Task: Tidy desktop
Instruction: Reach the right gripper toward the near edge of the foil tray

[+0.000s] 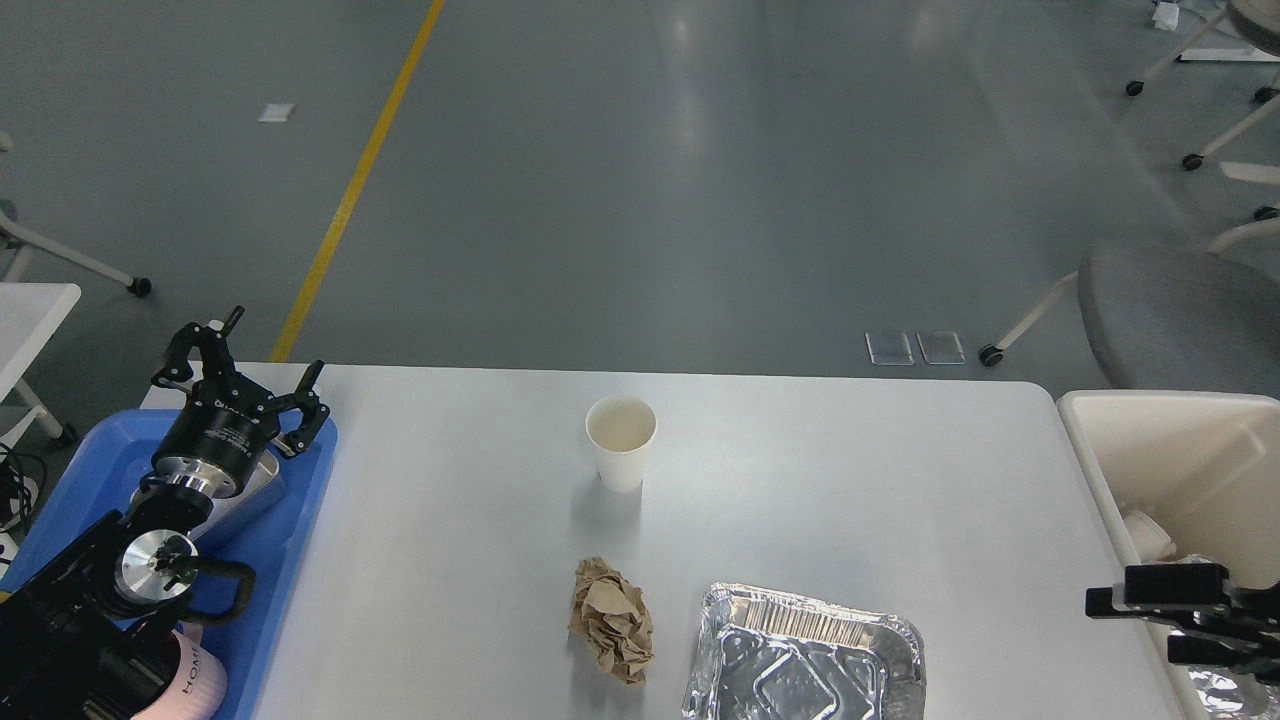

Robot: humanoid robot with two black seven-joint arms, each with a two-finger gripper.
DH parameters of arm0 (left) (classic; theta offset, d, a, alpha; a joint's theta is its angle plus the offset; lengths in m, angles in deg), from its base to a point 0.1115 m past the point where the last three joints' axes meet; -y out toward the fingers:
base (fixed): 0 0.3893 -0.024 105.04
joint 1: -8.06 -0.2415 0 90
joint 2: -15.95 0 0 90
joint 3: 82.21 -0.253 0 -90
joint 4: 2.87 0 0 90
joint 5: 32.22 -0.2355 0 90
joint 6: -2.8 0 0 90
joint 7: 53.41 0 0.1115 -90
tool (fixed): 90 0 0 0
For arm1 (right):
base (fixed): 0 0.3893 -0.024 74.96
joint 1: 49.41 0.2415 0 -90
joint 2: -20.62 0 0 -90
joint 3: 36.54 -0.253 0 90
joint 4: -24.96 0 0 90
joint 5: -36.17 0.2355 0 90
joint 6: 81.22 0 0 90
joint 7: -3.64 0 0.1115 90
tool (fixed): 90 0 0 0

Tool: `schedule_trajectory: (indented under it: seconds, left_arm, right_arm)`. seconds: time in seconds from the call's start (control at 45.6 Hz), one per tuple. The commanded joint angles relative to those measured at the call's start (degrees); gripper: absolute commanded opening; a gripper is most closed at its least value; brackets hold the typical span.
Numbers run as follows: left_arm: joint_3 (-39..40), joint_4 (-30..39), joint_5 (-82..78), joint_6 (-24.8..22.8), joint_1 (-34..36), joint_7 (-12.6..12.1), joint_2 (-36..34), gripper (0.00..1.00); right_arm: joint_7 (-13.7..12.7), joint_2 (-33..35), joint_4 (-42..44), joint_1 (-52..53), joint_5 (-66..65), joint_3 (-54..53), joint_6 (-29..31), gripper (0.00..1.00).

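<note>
The white desktop (850,480) holds a white paper cup (621,440) standing upright at its middle, a crumpled brown paper ball (612,620) in front of it, and an empty foil tray (805,660) at the front edge. My left gripper (275,342) is open and empty above the far corner of the blue tray (100,450), well left of the cup. My right gripper (1130,627) comes in at the lower right over the edge of the cream bin (1170,440), its two fingers apart and empty.
The cream bin holds a foil tray (1215,690) and a white cup (1150,535). The blue tray holds a metal container (245,495) and a pink cup (195,685) under my left arm. A grey chair (1180,315) stands behind the bin.
</note>
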Motion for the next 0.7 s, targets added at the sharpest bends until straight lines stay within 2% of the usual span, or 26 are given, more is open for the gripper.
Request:
schedule_trajectory:
  seconds: [0.0,0.241,0.46,0.679]
  left_arm:
    - [-0.08,0.0,-0.14,0.0,0.06,-0.06,-0.44,0.97]
    - [-0.08,0.0,-0.14,0.0,-0.03,-0.06,-1.05,0.97]
    - [-0.17,0.09,-0.22,0.0,-0.03,-0.15,-1.67,0.97]
    - [-0.17,0.0,-0.22,0.09,0.06,-0.15,-1.67,0.97]
  right_arm:
    - [-0.01,-2.98,0.15,-0.8,-2.53,0.0,-0.36,1.0]
    - [-0.27,-6.41,1.37,-2.74,-6.58,0.0,-2.56,1.0]
    - [-1.59,-11.06,4.01,-3.62,-6.58,-0.08,-3.79,1.0]
    - [-1.77,-15.1,4.54,-3.53,-6.49,-0.08,-3.88,1.0]
